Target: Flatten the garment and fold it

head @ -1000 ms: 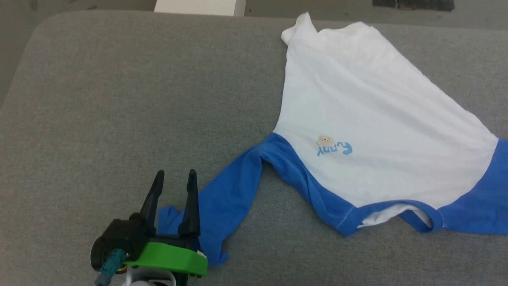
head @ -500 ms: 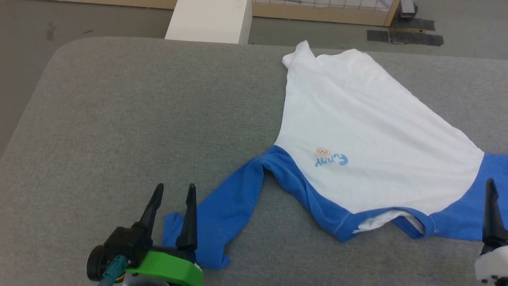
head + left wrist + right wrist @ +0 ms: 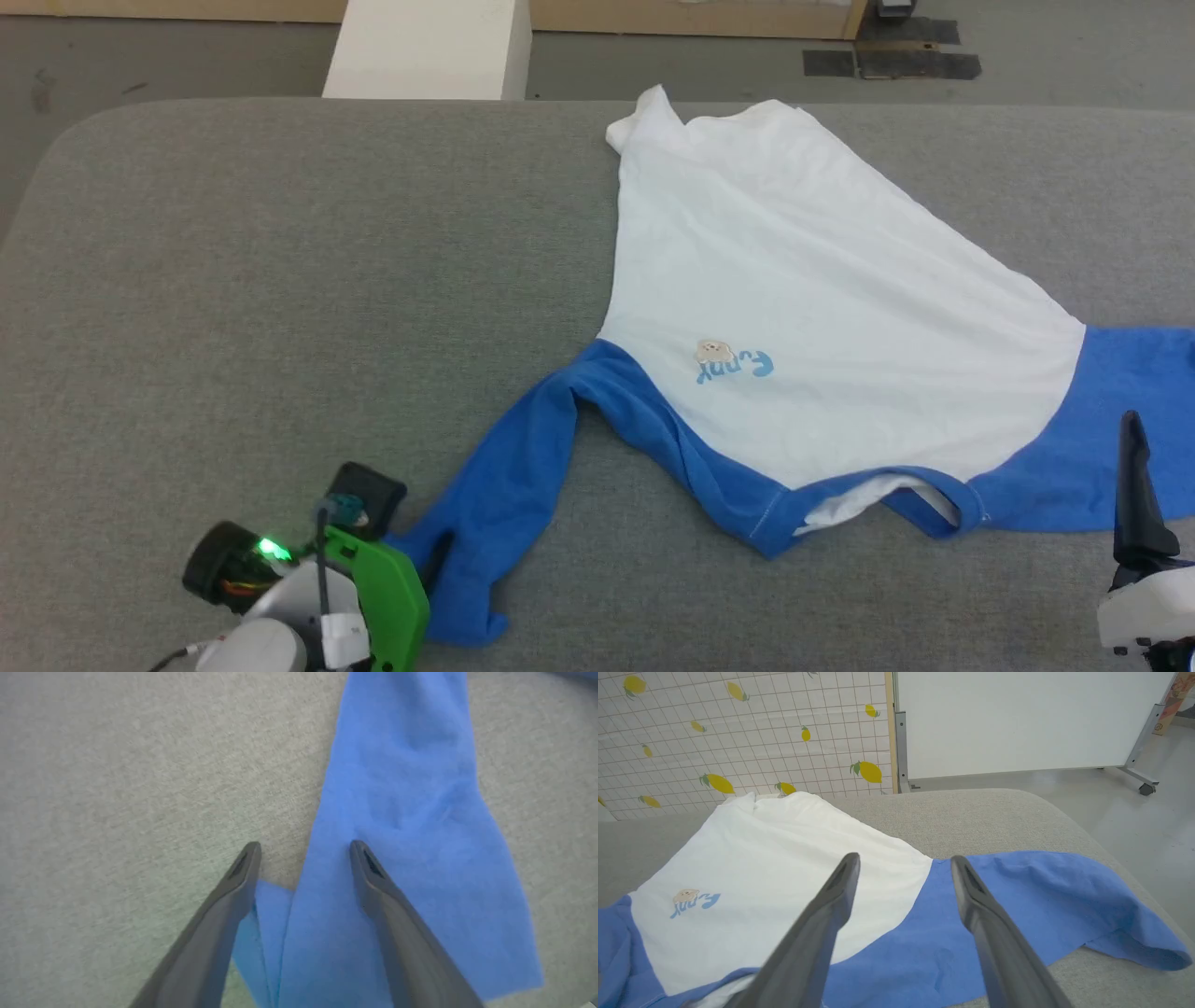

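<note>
On the grey cloth-covered table (image 3: pixel 233 280), the soft white T-shirt with royal-blue sleeves and shoulders, the garment (image 3: pixel 803 308), lies spread over the table's right half, neckline toward its near edge. Within the last second the left gripper (image 3: pixel 304 844) has tipped from lying level to pointing down at the table's near edge, its dark fingers spread wide astride the edge of the twisted long blue sleeve (image 3: pixel 504 485). The right gripper (image 3: pixel 905 856), also spread and holding nothing, has come up at the table's near right corner. The garment itself appears not to have moved. It looks like flattening is about to start with that sleeve, with folding not yet begun. Counted: one garment, two sleeves, two grippers, and one white box (image 3: pixel 429 47) beyond the table's far edge.
</note>
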Controlling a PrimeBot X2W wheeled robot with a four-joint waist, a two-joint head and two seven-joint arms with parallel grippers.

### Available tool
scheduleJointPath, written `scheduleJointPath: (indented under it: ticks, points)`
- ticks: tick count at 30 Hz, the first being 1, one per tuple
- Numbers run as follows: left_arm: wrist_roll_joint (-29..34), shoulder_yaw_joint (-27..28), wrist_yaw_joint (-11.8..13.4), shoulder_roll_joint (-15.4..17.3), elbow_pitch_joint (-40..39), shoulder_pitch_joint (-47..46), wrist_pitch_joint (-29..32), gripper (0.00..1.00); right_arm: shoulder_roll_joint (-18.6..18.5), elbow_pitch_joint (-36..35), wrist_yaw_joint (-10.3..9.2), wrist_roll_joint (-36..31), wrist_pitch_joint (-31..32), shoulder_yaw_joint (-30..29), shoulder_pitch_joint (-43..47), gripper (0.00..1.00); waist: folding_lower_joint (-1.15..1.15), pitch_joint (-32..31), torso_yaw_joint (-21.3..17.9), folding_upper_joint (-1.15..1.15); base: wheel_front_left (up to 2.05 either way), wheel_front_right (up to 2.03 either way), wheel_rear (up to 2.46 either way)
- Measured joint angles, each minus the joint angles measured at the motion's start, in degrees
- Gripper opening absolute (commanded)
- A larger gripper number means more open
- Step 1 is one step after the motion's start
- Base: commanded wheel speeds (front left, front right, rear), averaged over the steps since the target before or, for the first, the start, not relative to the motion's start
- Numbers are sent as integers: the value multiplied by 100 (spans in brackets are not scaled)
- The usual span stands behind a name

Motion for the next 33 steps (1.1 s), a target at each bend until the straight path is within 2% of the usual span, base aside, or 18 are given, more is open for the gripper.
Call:
scheduleJointPath:
  ticks: [5,7,11,13,15,17,20,24,26,27,28,30,33]
  points:
    - [-578,-104,-182,-47,210,-51,538,100,0,29,0,5,51,11,1,100,0,51,-98,0,0,0,0]
    - [-634,-145,-210,-36,235,-93,480,0,0,36,0,21,56,-9,2,100,0,65,-120,0,0,0,0]
    - [-619,-145,-223,-74,307,-99,30,0,0,32,0,21,58,-40,2,100,0,46,-112,0,0,0,0]
    - [-575,-14,-83,-98,316,-96,-308,0,0,22,0,21,77,-64,2,100,0,30,-95,0,0,0,0]
    - [-411,245,218,-33,210,-99,-728,0,0,7,0,21,98,-92,2,100,0,13,-68,0,0,0,0]
    - [-238,606,581,130,-20,-103,-1117,0,0,-8,0,21,100,-131,2,100,0,3,-30,0,0,0,0]
    - [-216,1150,970,426,-240,-51,-1530,0,0,-26,0,21,100,-155,2,100,0,18,13,0,0,0,0]
    - [-176,1760,1535,736,-402,338,-1705,0,1,-21,0,21,101,-214,2,100,0,93,35,0,0,0,0]
    - [-203,1859,1639,738,-420,556,-1706,0,0,-18,0,20,109,-263,3,100,0,134,47,0,0,0,0]
    - [-287,1870,1637,721,-404,658,-1706,7,0,-12,0,20,111,-283,2,100,0,157,59,0,0,0,0]
    - [-359,1876,1636,688,-383,720,-1708,35,-1,-13,0,20,121,-289,2,100,0,176,68,0,0,0,0]
    - [-506,1878,1629,512,-277,784,-1747,100,0,-8,0,18,126,-276,1,100,0,223,93,0,0,0,0]
    - [-713,1847,1629,169,-170,773,-1922,100,0,2,0,11,153,-240,-14,100,0,265,134,0,0,0,0]
